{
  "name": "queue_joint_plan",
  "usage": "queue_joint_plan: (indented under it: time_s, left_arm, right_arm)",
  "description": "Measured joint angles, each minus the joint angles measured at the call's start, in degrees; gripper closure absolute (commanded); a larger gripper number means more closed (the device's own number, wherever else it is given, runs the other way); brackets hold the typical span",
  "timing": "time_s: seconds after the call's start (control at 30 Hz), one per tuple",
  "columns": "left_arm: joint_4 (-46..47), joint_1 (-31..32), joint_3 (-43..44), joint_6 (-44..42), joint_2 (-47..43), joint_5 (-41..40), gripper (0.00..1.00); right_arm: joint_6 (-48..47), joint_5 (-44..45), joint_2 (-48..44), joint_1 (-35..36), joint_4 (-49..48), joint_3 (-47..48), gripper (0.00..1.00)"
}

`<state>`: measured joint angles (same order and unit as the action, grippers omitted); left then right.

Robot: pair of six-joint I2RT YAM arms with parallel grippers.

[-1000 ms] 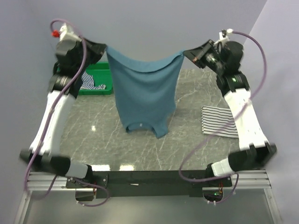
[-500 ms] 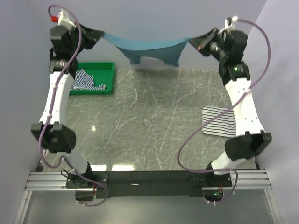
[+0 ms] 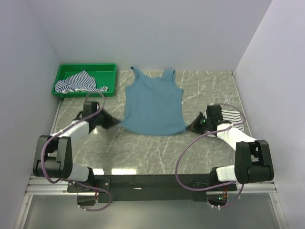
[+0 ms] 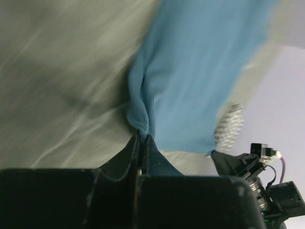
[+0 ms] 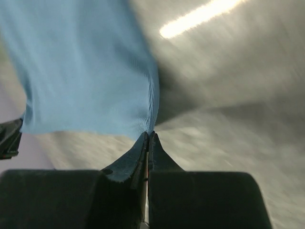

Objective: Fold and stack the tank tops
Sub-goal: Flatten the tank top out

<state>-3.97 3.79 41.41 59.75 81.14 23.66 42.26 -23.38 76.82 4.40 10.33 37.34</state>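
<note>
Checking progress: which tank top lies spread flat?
The plain teal one, centre. The blue striped one is crumpled in the green tray; the black striped one sits at right.

The right arm (image 3: 229, 135) hides most of the black-striped tank top (image 3: 233, 115); both wrist views are blurred.

1. The table (image 3: 143, 148): grey-green stone-look top w/ thin white veins; some bright light spots near the front edge.
2. The teal tank top (image 3: 153, 105) lies spread open in the middle, straps toward the far edge, hem toward the near side.
3. The green tray (image 3: 108, 76) stands at the far-left corner, just beside the teal one's strap.
4. The striped tank top (image 3: 232, 116), white w/ black lines, lies at the right side, partly hidden.
</note>
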Motion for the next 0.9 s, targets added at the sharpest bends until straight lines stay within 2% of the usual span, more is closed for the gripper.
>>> queue_joint_plan:
  time_s: [0.13,0.33,0.6,0.67,0.77,0.8,0.83,0.9]
  left_arm:
    - [-3.1,1.5,-8.0,0.7,-2.9,-0.4,0.99]
    - [-5.0,4.3,-10.9,1.7,-8.5,-1.7,1.0]
    - [-15.4,4.9,-14.2,2.7,-18.7,-6.2,0.99]
    - [-16.9,4.9,-14.9,2.6,-20.1,-6.3,0.96]
    - [-18.4,4.9,-16.7,2.4,-22.0,-5.9,0.84]
    - [-18.8,5.0,-17.4,2.5,-22.7,-5.6,0.76]
    - [-19.3,5.0,-17.9,2.3,-23.3,-5.4,0.69]
    - [-20.4,5.1,-18.9,2.3,-24.7,-5.0,0.56]
  right_arm:
    - [-0.5,0.0,-1.7,-0.2,0.9,-7.3,1.0]
    - [-0.9,0.4,-7.1,-0.2,2.8,-11.6,1.0]
    - [-2.3,1.5,-12.5,-2.5,10.3,-12.3,1.0]
    - [-3.2,1.8,-13.0,-3.4,12.7,-12.3,1.0]
    - [-4.3,1.6,-13.8,-4.7,15.6,-12.3,1.0]
    - [-4.4,1.4,-14.1,-4.9,16.3,-12.3,0.99]
    - [-4.5,1.4,-14.4,-5.1,17.0,-12.3,0.91]
    - [-4.4,1.4,-15.3,-5.2,18.4,-12.3,0.81]
